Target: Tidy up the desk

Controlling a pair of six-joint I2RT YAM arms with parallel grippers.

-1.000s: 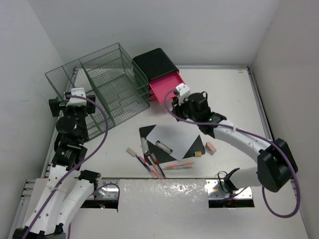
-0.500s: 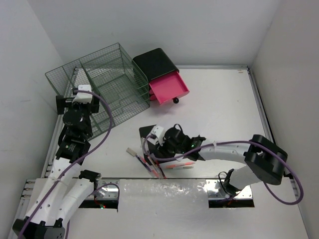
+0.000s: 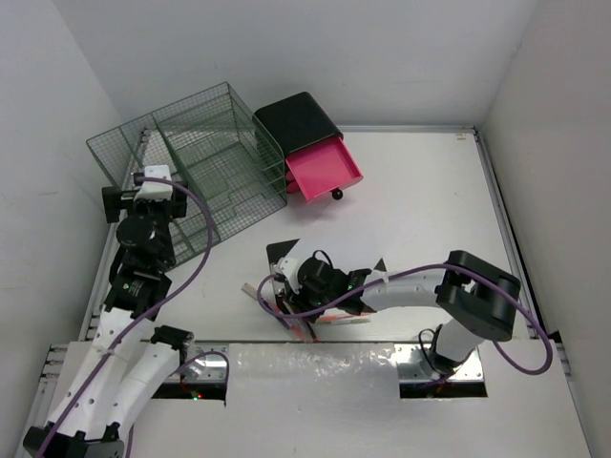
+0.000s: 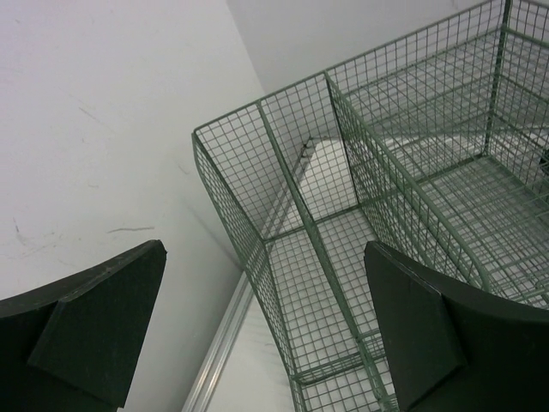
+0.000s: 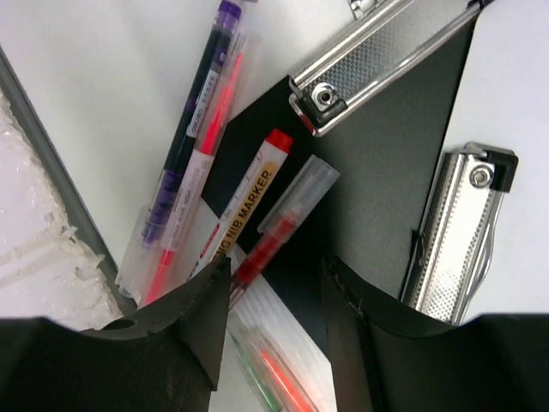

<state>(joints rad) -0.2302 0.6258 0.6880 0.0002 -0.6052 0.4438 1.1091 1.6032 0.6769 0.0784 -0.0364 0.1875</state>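
White desk (image 3: 430, 210), top view: spreads under everything, thin rails along its edges.
Green wire rack (image 3: 191, 157), top view: far-left corner, beside a black box (image 3: 298, 119) whose pink drawer (image 3: 325, 167) stands out.
Right gripper (image 3: 284, 298), top view: low over pens (image 3: 339, 318) by the near edge.
Left gripper (image 4: 264, 266), left wrist view: fingers spread wide, holding nothing; rack beyond.
Right gripper, right wrist view: fingers parted, straddling a red pen (image 5: 283, 219) on the black clipboard (image 5: 377, 189); contact unclear.
Neighbours, right wrist view: red-capped marker (image 5: 250, 202) and purple pen (image 5: 196, 116) just left.
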